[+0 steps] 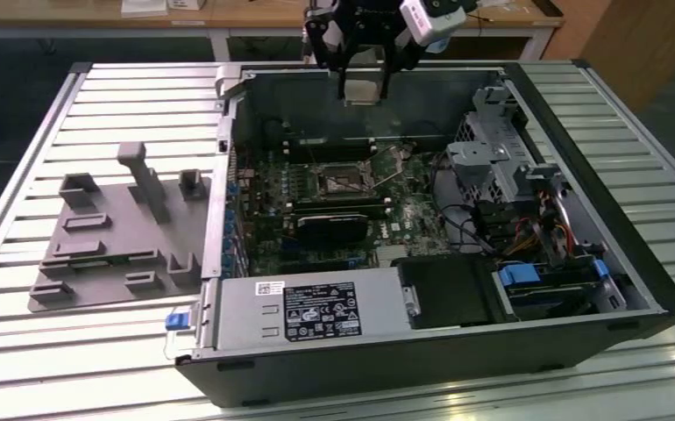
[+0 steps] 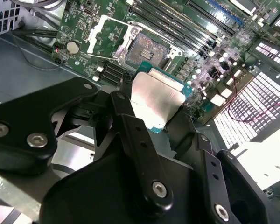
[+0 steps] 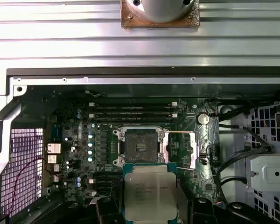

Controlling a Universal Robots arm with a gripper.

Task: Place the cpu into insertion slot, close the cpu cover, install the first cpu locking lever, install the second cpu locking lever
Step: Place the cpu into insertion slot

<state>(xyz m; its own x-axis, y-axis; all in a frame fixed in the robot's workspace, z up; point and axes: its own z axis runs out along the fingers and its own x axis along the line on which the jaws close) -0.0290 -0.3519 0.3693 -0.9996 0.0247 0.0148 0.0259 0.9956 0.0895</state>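
Note:
The cpu [image 1: 361,88], a flat square chip with a dull silver top, hangs high over the green board in the open computer case. My gripper [image 1: 361,90] is shut on its edges. Both wrist views show the cpu [image 2: 156,100] [image 3: 149,191] between black fingers [image 2: 126,109] [image 3: 107,205]. Below, the insertion slot [image 1: 340,180] [image 2: 147,49] [image 3: 139,147] lies uncovered in the green board, its dark centre showing. The cpu cover [image 3: 181,149] [image 2: 104,33] is swung open beside the slot. The chip is well above the slot and apart from it.
The case [image 1: 618,263] lies on its side on a slatted metal table. Inside are a power supply [image 1: 314,311], a drive cage [image 1: 513,167], cables and long memory slots [image 3: 133,109]. A grey fixture plate [image 1: 116,237] with upright blocks lies at the exterior view's left.

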